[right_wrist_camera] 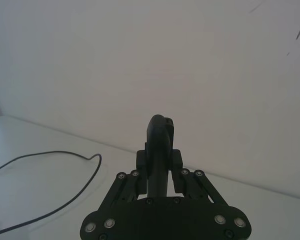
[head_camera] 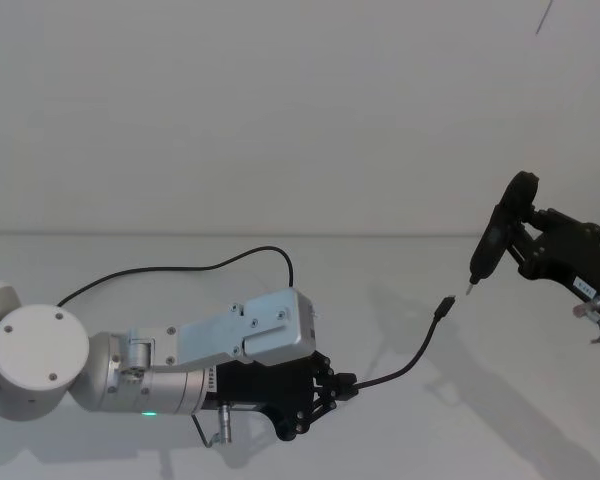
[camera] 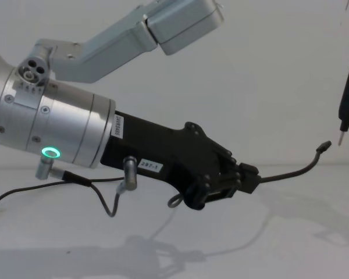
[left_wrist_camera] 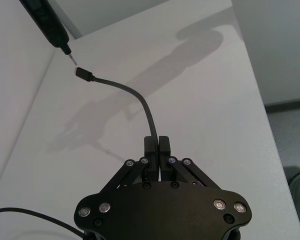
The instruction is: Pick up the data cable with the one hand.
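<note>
The data cable [head_camera: 410, 363] is a thin black cable. Its free end rises off the white table [head_camera: 400, 270] to a small dark plug [head_camera: 443, 305]. My left gripper [head_camera: 345, 385], black with a "297-1" label [camera: 150, 165], is shut on the cable [left_wrist_camera: 149, 111] a short way behind the plug [left_wrist_camera: 83, 73]. The rest of the cable [head_camera: 180, 268] loops back across the table behind the arm. In the chest view the left gripper [camera: 251, 174] holds the cable [camera: 291, 172] above the table, with the plug [camera: 323, 146] tilted upward.
My right gripper [head_camera: 522, 232] is shut on a slim black pen-like tool [head_camera: 492, 238], whose metal tip [head_camera: 470, 287] hangs just right of the plug. A short grey wire [camera: 104, 200] dangles under the silver left arm. A white wall stands behind the table.
</note>
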